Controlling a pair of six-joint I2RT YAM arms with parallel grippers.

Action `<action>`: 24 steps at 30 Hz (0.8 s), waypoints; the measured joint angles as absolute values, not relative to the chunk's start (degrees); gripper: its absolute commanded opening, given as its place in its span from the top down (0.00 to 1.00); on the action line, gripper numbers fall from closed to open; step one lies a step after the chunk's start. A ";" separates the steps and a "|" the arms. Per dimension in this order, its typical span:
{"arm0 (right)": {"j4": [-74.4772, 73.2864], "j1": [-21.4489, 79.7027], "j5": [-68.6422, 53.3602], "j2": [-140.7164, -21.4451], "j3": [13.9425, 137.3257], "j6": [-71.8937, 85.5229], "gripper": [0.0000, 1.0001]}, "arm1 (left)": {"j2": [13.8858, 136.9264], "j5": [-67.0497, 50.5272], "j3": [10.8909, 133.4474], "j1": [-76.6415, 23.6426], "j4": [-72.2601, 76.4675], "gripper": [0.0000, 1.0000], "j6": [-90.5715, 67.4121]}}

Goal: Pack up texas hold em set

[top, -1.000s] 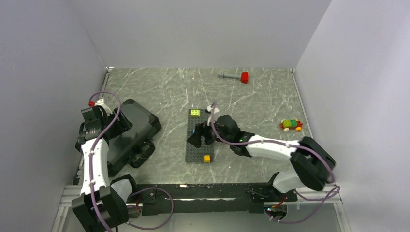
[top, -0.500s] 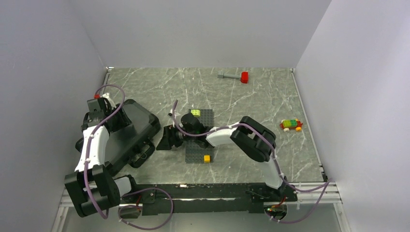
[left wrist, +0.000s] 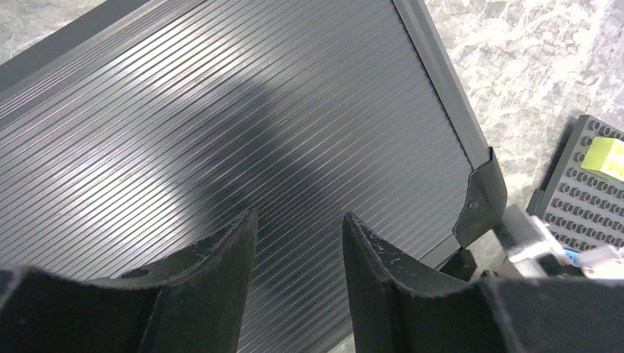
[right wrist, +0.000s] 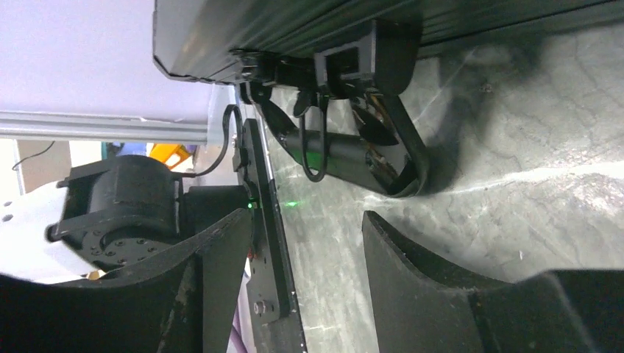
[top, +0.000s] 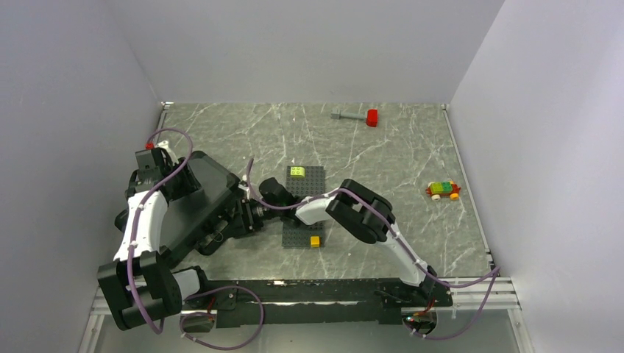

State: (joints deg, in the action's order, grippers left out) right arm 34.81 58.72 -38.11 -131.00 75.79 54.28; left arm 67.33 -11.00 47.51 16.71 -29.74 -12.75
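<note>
The case [top: 213, 184] lies shut at the left of the counter [top: 383, 147], front edge facing the middle. No cards or buttons show in any view, so they look to be packed inside already. That makes this the closing step: securing the front.

The left hand [left wrist: 299, 217] hangs over the lid [left wrist: 243, 110], its fingers parted by a narrow gap and gripping nothing. Whether the tips touch the lid, the wrist view does not settle. It reads as a hold-down.

The right arm lies stretched across the baseplate [top: 298, 232], and the right hand [right wrist: 307, 220] sits low at the case's front edge. Its fingers are spread wide and empty. Straight ahead of them are the handle [right wrist: 346, 158], folded down against the counter, and above it a black latch [right wrist: 368, 59] under the lid's lip. Whether that latch is fastened cannot be told from here.

The next move likely calls for the right hand to rise a little and line up on the latch rather than the handle, then press it home while the left keeps the lid down. The handle sits right in the way and could snag a finger.

The case itself is black, with a finely ribbed lid that catches the light, a plain border and metal-capped corners. It lies flat, well askew to the counter's edge.
</note>
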 measured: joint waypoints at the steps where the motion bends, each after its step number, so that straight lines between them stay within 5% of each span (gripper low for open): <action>1: 34.76 58.92 -38.30 -131.70 76.29 54.65 0.39 | 67.33 -10.98 47.48 16.69 -29.71 0.48 -12.75; 24: 32.18 59.88 -37.95 -136.35 83.13 58.11 0.50 | 67.72 -9.76 47.51 16.51 -28.03 0.48 -11.73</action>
State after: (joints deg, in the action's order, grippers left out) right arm 32.18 59.88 -37.95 -136.35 83.13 58.11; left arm 67.72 -9.76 47.51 16.51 -28.03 -11.73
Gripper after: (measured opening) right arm 0.514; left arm 0.526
